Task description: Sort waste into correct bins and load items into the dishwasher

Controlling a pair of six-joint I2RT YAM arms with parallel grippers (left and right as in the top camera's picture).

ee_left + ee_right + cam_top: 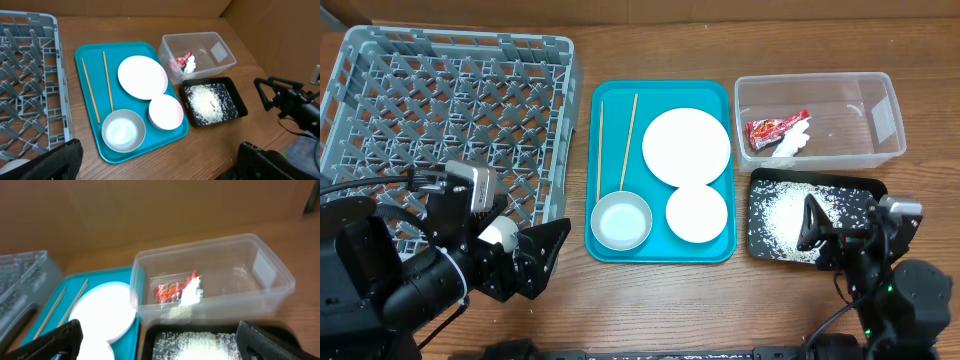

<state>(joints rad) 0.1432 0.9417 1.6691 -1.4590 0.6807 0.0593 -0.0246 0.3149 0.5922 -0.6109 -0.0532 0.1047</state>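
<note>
Both grippers hung empty with jaws spread wide. The left gripper (532, 258) was just off the near right corner of the dish rack (380, 60), and the right gripper (842, 235) was over the right part of the black tray (865, 186).

The waste looked sorted. The red wrapper (772, 128) and paper scrap (794, 143) lay in the clear tub (885, 110), and the rice grains (780, 215) lay in the black tray. The cup (500, 232) seemed to sit at the rack's near right corner, though the left arm hid part of it.

The plate (686, 146) lay flat on the teal tray (720, 252), touching the right bowl (697, 212). A finger failing to get under its thin rim would likely shove it into that bowl. The chopsticks (628, 140) were thin enough to roll or slip from a pinch, and one ended at the left bowl (620, 222), which crowded a grasp there. A careless swing of the left arm could knock the cup, and a low sweep by the right arm could scatter the rice.
</note>
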